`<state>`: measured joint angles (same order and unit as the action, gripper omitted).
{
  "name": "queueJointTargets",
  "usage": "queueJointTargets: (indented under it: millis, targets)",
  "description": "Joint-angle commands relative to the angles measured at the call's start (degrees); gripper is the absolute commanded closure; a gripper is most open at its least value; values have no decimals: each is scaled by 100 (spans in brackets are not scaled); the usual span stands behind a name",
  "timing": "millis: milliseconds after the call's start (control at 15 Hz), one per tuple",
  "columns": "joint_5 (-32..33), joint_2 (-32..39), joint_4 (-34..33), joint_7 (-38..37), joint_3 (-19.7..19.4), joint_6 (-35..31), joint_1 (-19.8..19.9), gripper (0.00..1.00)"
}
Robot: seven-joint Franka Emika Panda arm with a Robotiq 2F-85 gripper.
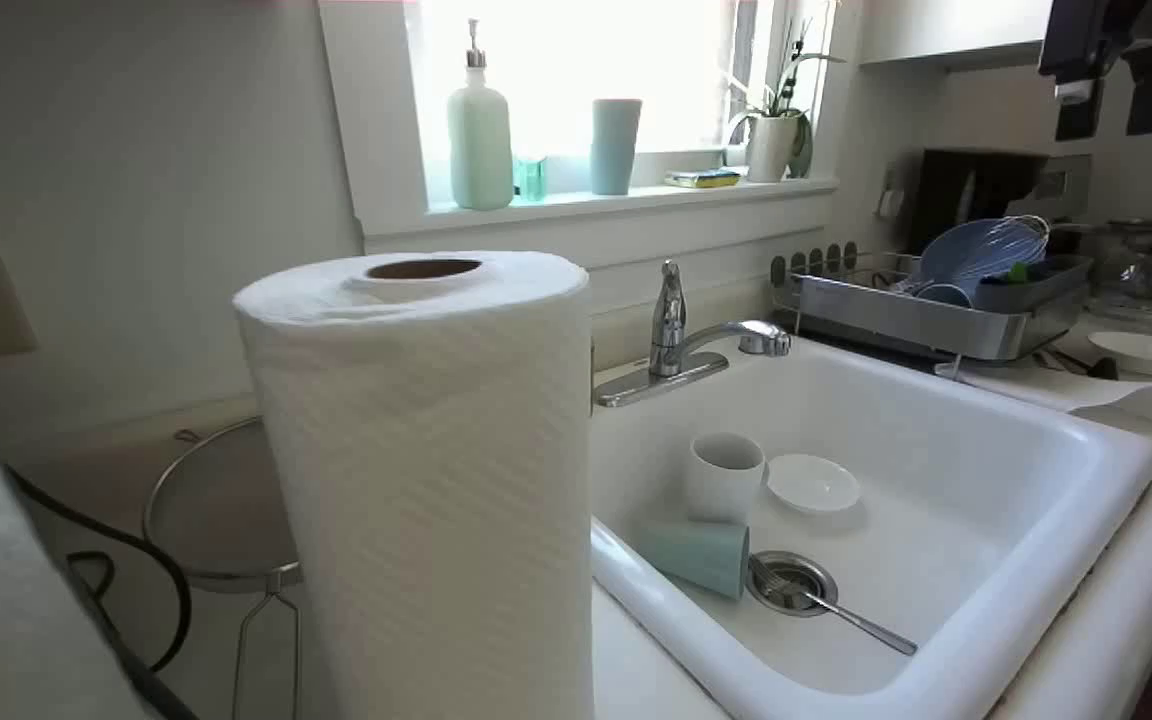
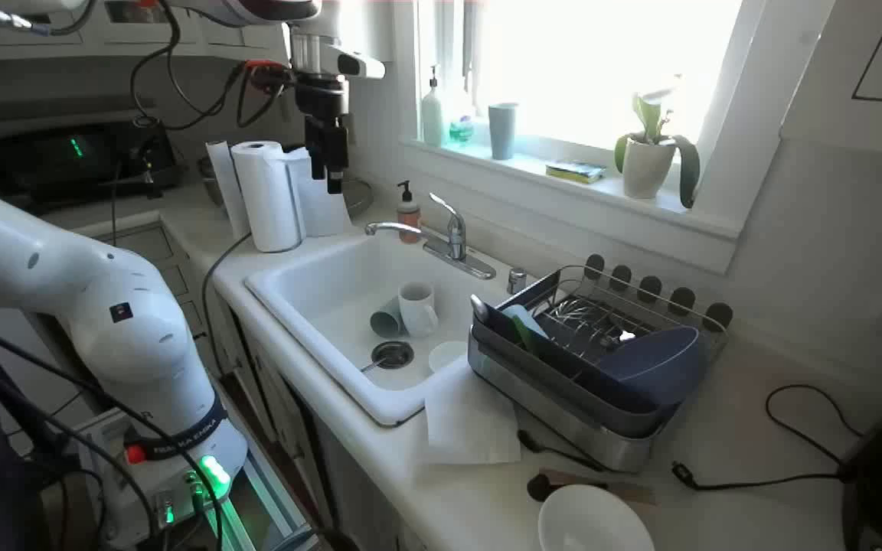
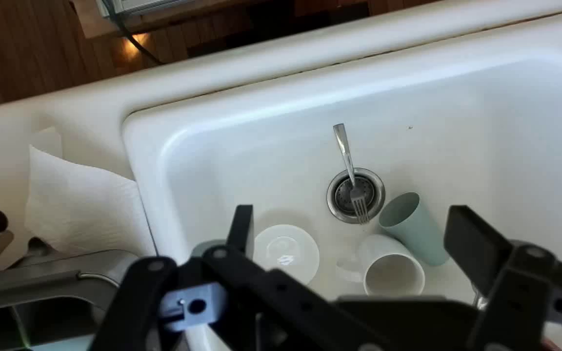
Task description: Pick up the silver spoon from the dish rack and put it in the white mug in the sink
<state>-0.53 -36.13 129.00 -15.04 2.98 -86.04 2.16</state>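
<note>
My gripper (image 3: 351,231) is open and empty, high above the sink (image 3: 261,105); it shows in both exterior views (image 1: 1114,115) (image 2: 326,180). The white mug (image 3: 381,249) stands upright in the basin below the jaws, and in both exterior views (image 1: 721,492) (image 2: 415,304). The grey wire dish rack (image 2: 563,425) stands on the counter beside the sink, also in an exterior view (image 1: 901,310) and at the wrist view's lower left (image 3: 51,273). I cannot make out the silver spoon for certain; a pale shiny tip (image 2: 479,308) sticks up at the rack's corner.
A teal cup (image 3: 420,231) lies against the mug. A white dish (image 3: 288,251) and a fork (image 3: 343,146) over the drain are near. The faucet (image 2: 455,229) and paper towel roll (image 2: 263,199) stand around the sink. The rack holds a blue bowl (image 2: 651,363).
</note>
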Motion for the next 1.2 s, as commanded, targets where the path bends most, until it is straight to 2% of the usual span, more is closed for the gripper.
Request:
queueJointTargets:
  millis: [0, 467, 533, 667, 1133]
  targets:
    - [-11, 4, -10, 15, 21, 8, 31, 0]
    - [-11, 4, -10, 15, 21, 8, 31, 0]
    - [394, -5, 102, 97, 121, -336, 74, 0]
    - [1050, 81, 221, 115, 206, -587, 138, 0]
    - [3331, 276, 1042, 266, 74, -1667, 267, 0]
